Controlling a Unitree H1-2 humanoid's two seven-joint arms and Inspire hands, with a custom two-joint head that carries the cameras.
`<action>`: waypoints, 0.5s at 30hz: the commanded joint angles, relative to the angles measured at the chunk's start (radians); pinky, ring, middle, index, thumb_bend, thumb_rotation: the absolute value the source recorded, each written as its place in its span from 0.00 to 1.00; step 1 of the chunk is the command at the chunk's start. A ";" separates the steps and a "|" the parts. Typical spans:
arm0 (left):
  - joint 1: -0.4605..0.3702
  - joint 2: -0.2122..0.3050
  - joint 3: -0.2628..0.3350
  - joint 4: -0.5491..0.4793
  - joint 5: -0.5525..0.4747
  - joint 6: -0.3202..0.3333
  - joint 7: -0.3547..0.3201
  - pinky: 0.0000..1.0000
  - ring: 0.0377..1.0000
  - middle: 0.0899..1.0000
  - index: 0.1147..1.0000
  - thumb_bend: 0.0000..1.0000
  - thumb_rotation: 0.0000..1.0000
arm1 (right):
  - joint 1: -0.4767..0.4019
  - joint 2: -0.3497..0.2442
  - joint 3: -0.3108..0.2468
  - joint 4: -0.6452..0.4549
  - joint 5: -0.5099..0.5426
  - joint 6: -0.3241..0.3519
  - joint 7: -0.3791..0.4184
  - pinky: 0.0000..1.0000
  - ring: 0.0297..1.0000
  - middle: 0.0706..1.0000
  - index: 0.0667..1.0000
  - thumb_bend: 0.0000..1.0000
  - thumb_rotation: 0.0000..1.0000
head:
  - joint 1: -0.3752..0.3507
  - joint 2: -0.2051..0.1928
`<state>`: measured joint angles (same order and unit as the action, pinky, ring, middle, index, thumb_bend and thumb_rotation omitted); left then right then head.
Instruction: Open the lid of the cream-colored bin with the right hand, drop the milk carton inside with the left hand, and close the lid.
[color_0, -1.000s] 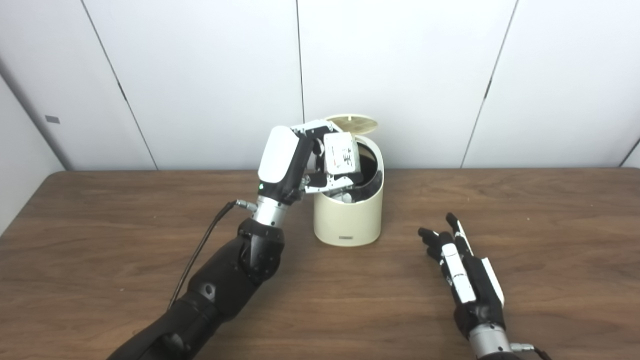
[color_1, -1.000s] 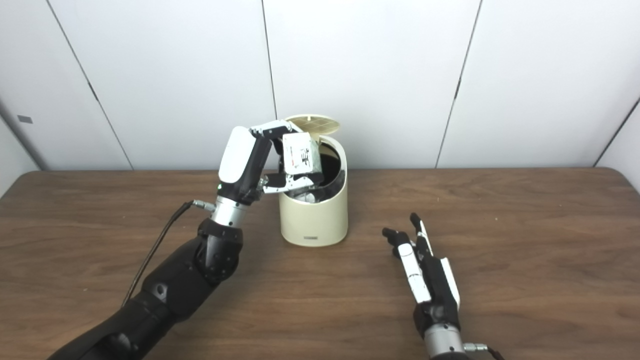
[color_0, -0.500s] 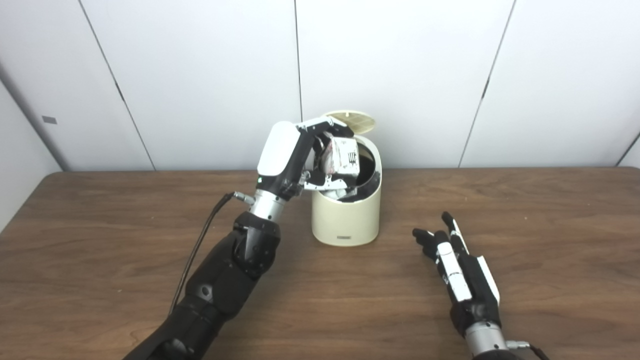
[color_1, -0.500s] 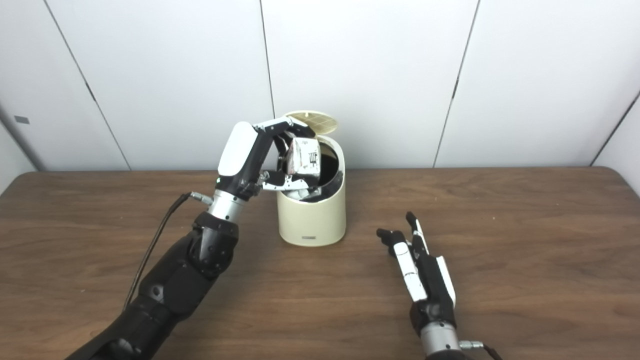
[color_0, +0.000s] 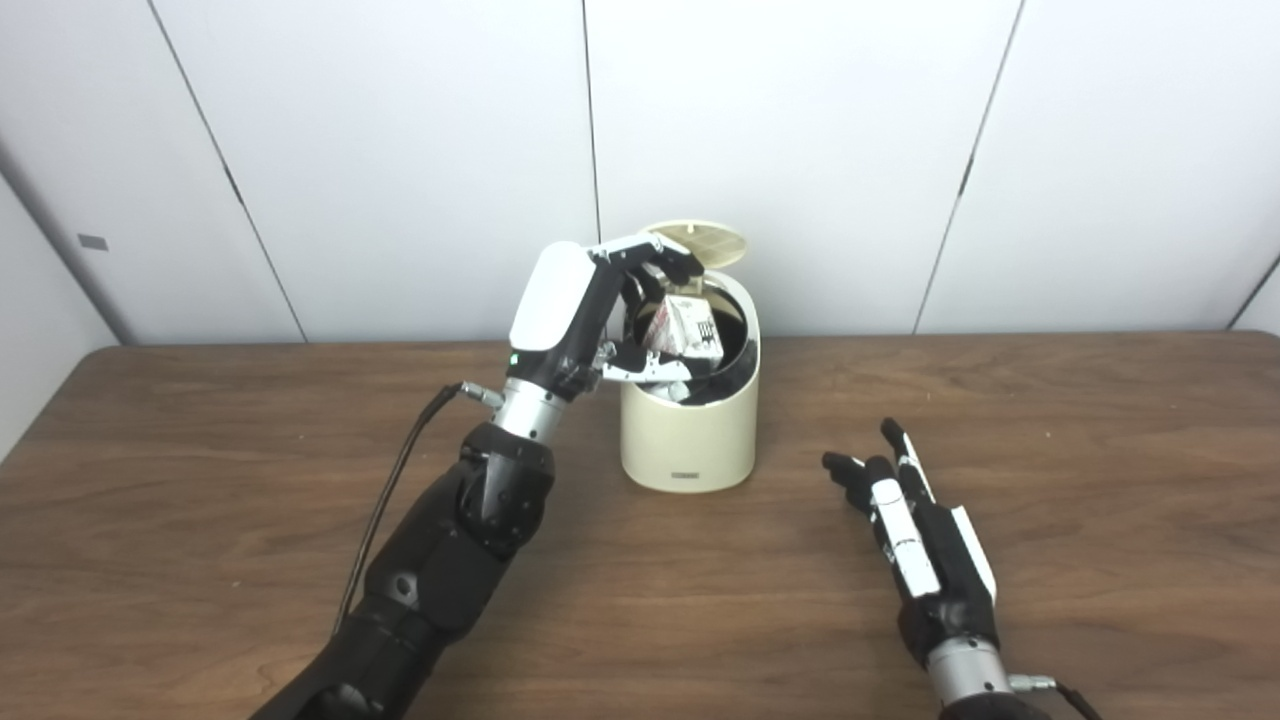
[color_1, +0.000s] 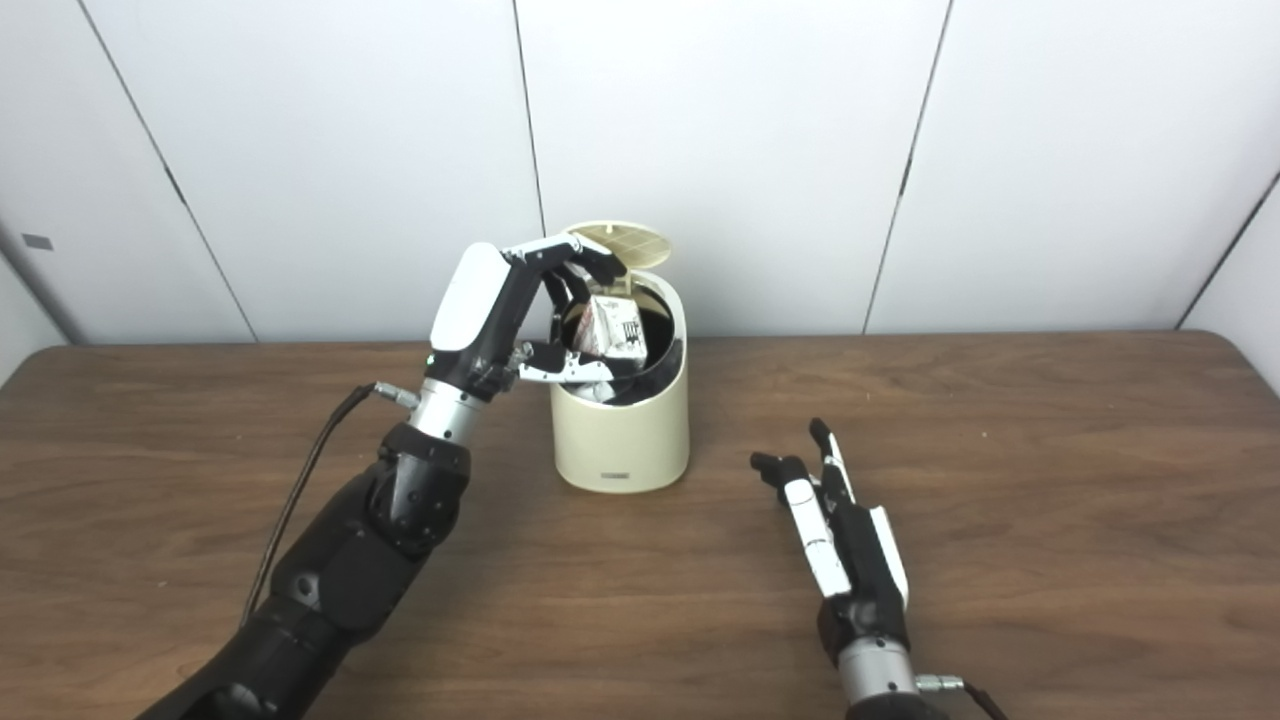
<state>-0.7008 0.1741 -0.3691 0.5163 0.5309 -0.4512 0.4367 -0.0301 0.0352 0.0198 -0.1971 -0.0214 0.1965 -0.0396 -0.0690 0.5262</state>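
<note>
Sitting tilted in the mouth of the cream bin (color_0: 688, 440), the white milk carton (color_0: 686, 329) with black print lies just under the left robot hand (color_0: 600, 310), whose fingers are spread, apparently off it. Lid (color_0: 696, 243) stands up; right robot hand (color_0: 915, 525) hovers open over the bench (color_0: 1100, 480).

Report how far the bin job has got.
Done: the lid of the cream-colored bin stands open. In hand: the milk carton sits in the bin's mouth, the left hand spread around it; contact unclear. Left: closing the lid; the right hand hovers open over the table.
</note>
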 joint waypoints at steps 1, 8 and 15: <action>-0.040 0.013 -0.016 -0.038 -0.006 -0.019 0.078 0.38 0.39 0.49 0.49 0.76 0.00 | -0.028 0.005 -0.001 -0.012 0.002 -0.036 0.000 0.89 0.84 0.75 1.00 0.45 0.84 | 0.001 0.001; -0.052 0.038 -0.116 -0.034 -0.011 -0.019 0.233 0.43 0.45 0.44 0.39 0.48 0.00 | -0.034 0.004 -0.007 -0.006 0.007 -0.035 0.001 0.91 0.84 0.75 1.00 0.48 0.85 | 0.003 -0.002; -0.055 0.056 -0.149 -0.027 -0.051 -0.019 0.235 0.43 0.44 0.44 0.40 0.48 0.00 | -0.034 0.007 -0.008 -0.004 0.002 -0.036 -0.002 0.90 0.83 0.74 1.00 0.47 0.85 | -0.001 -0.001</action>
<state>-0.7072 0.2153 -0.5199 0.5078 0.4962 -0.4531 0.6545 -0.0370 0.0349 0.0116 -0.1853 -0.0212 0.1961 -0.0415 -0.0690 0.5246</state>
